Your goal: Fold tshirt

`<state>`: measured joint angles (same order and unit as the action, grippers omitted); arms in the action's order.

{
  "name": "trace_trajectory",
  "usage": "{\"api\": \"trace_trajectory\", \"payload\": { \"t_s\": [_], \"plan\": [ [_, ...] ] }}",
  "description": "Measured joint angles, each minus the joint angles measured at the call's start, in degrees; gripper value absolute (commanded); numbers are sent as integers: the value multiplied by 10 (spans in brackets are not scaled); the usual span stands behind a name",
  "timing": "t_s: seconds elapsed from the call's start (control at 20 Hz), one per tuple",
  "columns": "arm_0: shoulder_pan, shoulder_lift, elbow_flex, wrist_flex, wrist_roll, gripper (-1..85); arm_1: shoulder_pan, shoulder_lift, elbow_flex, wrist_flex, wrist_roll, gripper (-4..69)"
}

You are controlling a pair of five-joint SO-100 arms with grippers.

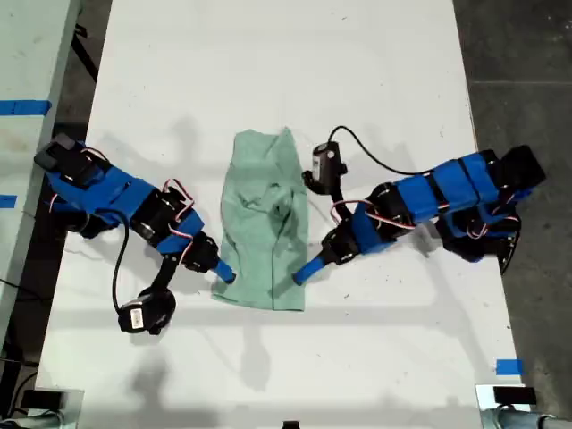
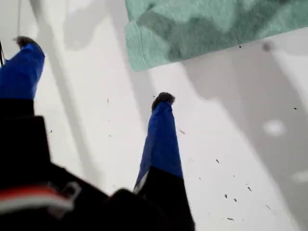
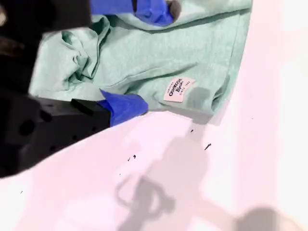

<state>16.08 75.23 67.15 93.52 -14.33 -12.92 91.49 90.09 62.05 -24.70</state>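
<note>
Ext. view, far left: a pale side surface (image 1: 31,54) with 2 strips of blue tape, one (image 1: 22,107) above the other (image 1: 7,201). Next comes the white table (image 1: 286,54). On it lies 1 blue-and-black arm reaching in from the ext. view's left, w/ its wrist cam hanging off a black cable at the near side. That's my first gripper (image 1: 219,266), tips just beside the tshirt's lower left corner as ext. view shows it. First wrist view has its jaws spread wide (image 2: 92,70) over bare table, nothing between them, and the tshirt (image 2: 216,29) corner is a bit ahead of the black tips, not touched. The tshirt (image 1: 264,219) sits mid-table between the 2 arms, 1 garment only. It's folded into a narrow upright strip, rumpled & creased in the middle. My second gripper (image 1: 302,275) is at the strip's lower right corner in ext. view, the arm coming in from ext. view's right w/ a black cable (image 1: 375,156) looping over the table behind it. In second wrist view its jaws are apart (image 3: 156,57), not clamped: one blue finger lies over the tshirt (image 3: 144,53), the other is at the cloth's edge by the table. Can't tell if it's under the hem. 1 white label (image 3: 175,89) shows near that corner. Far right there's dark floor (image 1: 527,71), plus a 3rd bit of blue tape (image 1: 509,366) on the table's near right edge.
</note>
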Motion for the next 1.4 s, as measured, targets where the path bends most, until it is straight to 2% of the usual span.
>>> {"api": "trace_trajectory", "payload": {
  "t_s": [0.1, 0.3, 0.4, 0.6, 0.95, 1.1, 1.3, 1.35, 1.4],
  "plan": [
    [10, -1, 40, -34, -2, 245, -10, -52, -47, 0, 5, 452],
    [15, 1, 161, -161, -15, 244, -23, -156, -133, 25, 16, 454],
    [15, 2, 171, -197, -18, 241, -26, -202, -169, 37, 21, 454],
    [24, -19, 192, -243, -20, 237, -32, -270, -228, 48, 26, 454],
    [25, -44, 225, -266, -25, 237, -36, -374, -308, 65, 42, 430],
    [31, -44, 260, -301, -28, 232, -36, -400, -320, 66, 52, 368],
    [30, -73, 288, -367, -28, 232, -36, -439, -341, 66, 69, 326],
    [30, -75, 288, -377, -27, 223, -36, -442, -346, 66, 76, 277],
    [30, -75, 288, -384, -27, 200, -36, -445, -350, 66, 78, 155]
  ]
}}
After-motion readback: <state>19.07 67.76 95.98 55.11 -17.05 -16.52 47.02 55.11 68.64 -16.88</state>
